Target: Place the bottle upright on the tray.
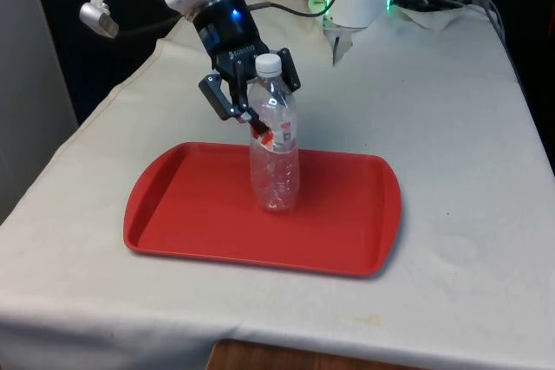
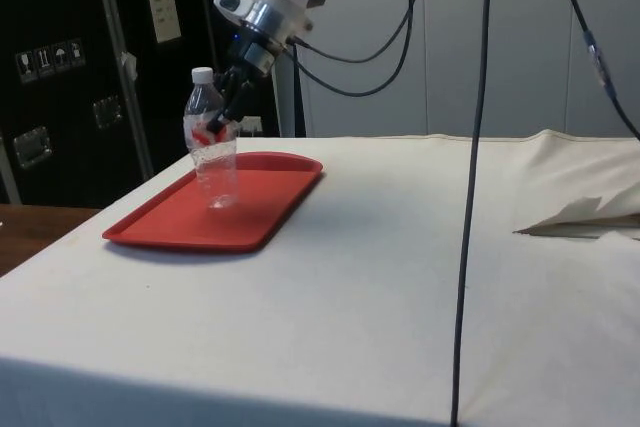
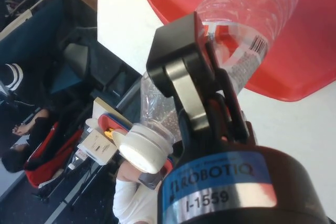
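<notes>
A clear plastic bottle with a white cap and a red-and-white label stands upright on the red tray, its base resting near the tray's middle. My gripper reaches down at a slant from the far side and is shut on the bottle at label height, just under the shoulder. The side view has the bottle upright on the tray, held by the gripper. In the wrist view a finger lies pressed along the bottle above the tray.
White cloth lies around the tray on all sides. A fold of cloth rises at the side view's right, and cables hang there. A person's hand shows beyond the table edge in the wrist view.
</notes>
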